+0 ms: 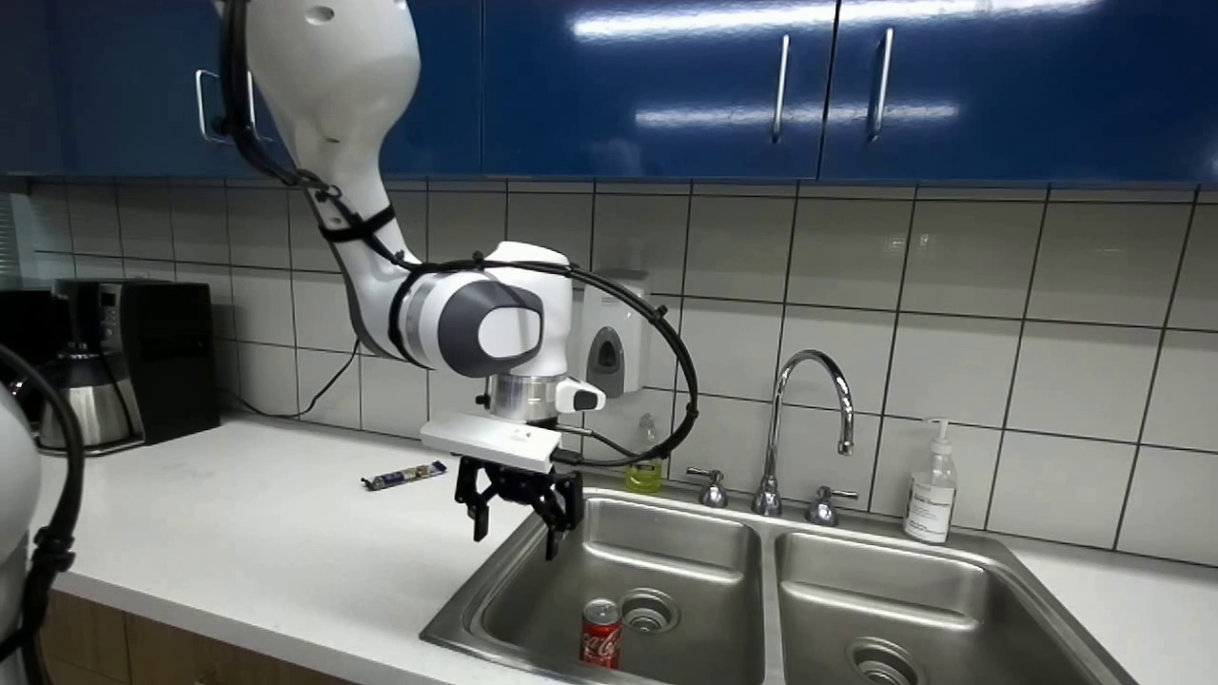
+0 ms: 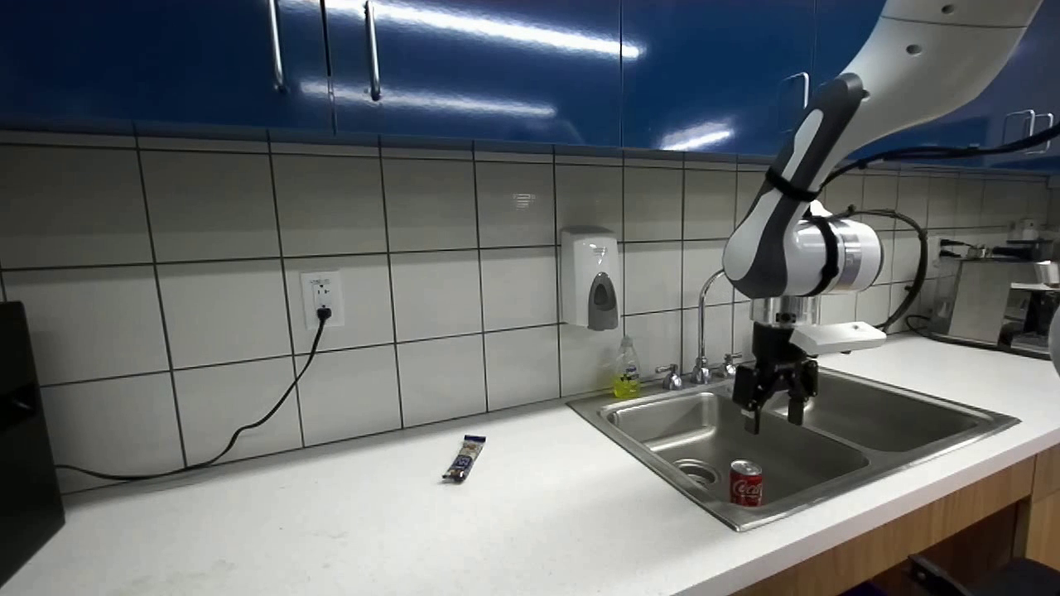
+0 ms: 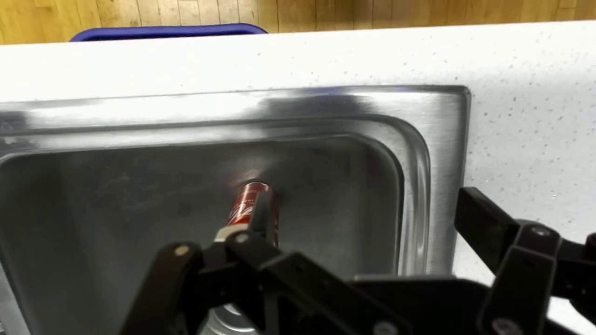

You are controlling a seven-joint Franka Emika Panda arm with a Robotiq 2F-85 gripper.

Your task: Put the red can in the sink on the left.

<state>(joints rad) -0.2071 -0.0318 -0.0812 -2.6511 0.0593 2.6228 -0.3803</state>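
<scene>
Nearest, the white tabletop (image 1: 266, 533) fills the lower left of the frame in an exterior view, with a stainless steel double-basin sink (image 1: 771, 609) set into it at lower right. The red cylindrical metal can (image 1: 600, 639) stands upright in the sink's left basin (image 1: 666, 547), near the bottom centre of that frame, just beside a round steel drain (image 1: 650, 611). White script on it reads "Coca" in both exterior views; the remainder is turned away or too small to tell.

Slightly left of centre, the black two-fingered tool (image 1: 517, 547) hangs over the sink's left side. Its fingers (image 3: 484, 228) stand wide apart in all three views, and the can sits well below them.

Farther back, left of centre, a flat blue-wrapped bar (image 1: 404, 476) lies on the tabletop, its print illegible. Along the sink's rear edge stand a clear bottle of yellow-green liquid (image 1: 643, 477) at centre, a chrome gooseneck faucet (image 1: 772, 447) right of centre, and a clear pump bottle (image 1: 930, 504) at right; dark print on its white label is too fine to read. A white wall dispenser (image 2: 590, 278) with a grey window hangs at centre, its marking unreadable. Behind, pale tiles (image 1: 842, 252) line the wall beneath glossy blue cabinets (image 1: 657, 71) across the top of the frame.
</scene>
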